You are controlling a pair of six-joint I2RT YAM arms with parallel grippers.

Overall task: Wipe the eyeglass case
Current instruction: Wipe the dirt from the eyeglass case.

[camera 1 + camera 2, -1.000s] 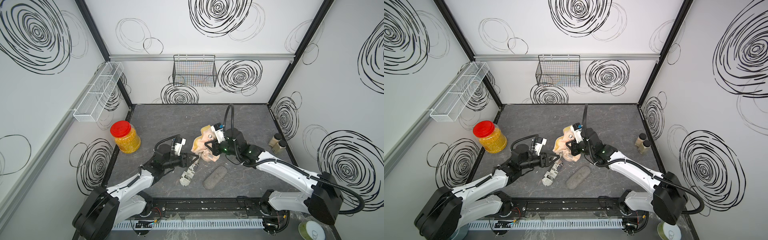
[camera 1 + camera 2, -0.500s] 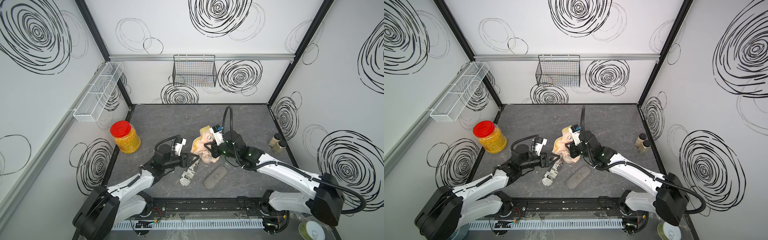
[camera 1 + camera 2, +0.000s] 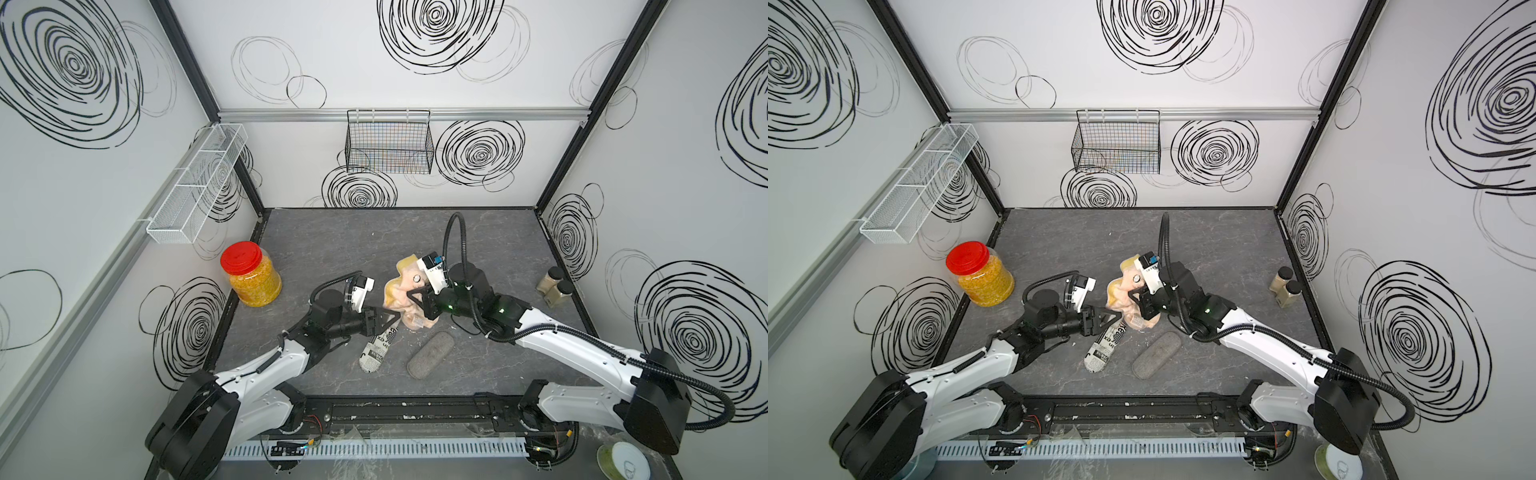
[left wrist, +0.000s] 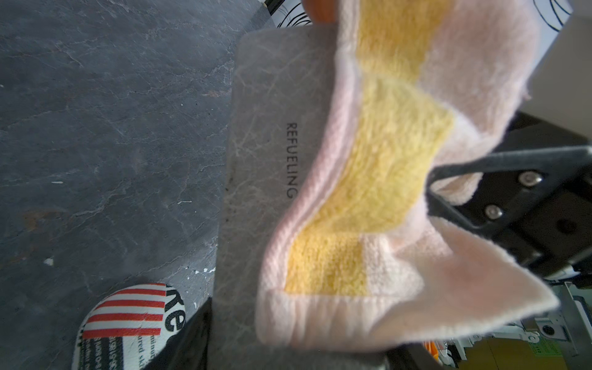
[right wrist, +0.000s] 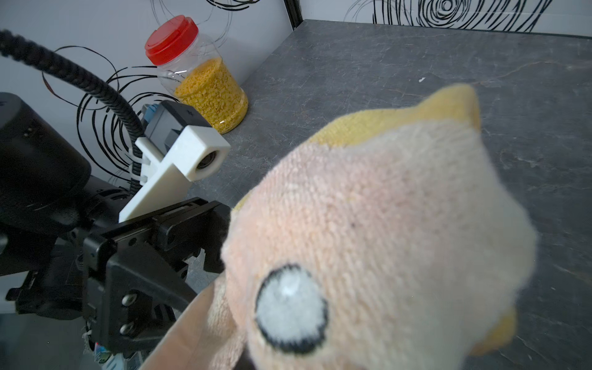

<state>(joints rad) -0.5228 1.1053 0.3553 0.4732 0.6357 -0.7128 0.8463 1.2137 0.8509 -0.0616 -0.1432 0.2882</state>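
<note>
Eyeglass case — the pale grey one printed REFUELING — is gripped at one end by the left gripper, whose jaws are set fairly wide on it, and it appears to be lifted clear of the table. In the left wrist view its long axis is seen to run straight out from those jaws toward the right arm, so the free end lies on the side of the right gripper. That gripper is clamped shut on a pink-and-yellow cloth. The cloth is draped along one long edge of the case and hides much of its face on that side. The printed word and the strip beyond it are left bare. In both top views the case is almost wholly hidden under the cloth, between the two grippers.

The wiping stroke is judged to be in hand, and the coming move turns on that axis. The cloth would best be drawn lengthwise along the case, or across its short width toward the bare edge. This falls to the right arm, the nearer to the free end, while the case is steadied by the left. Two other cases lie on the table nearer the robot's base, a newsprint-patterned case and a dark grey case. Neither is held.
</note>
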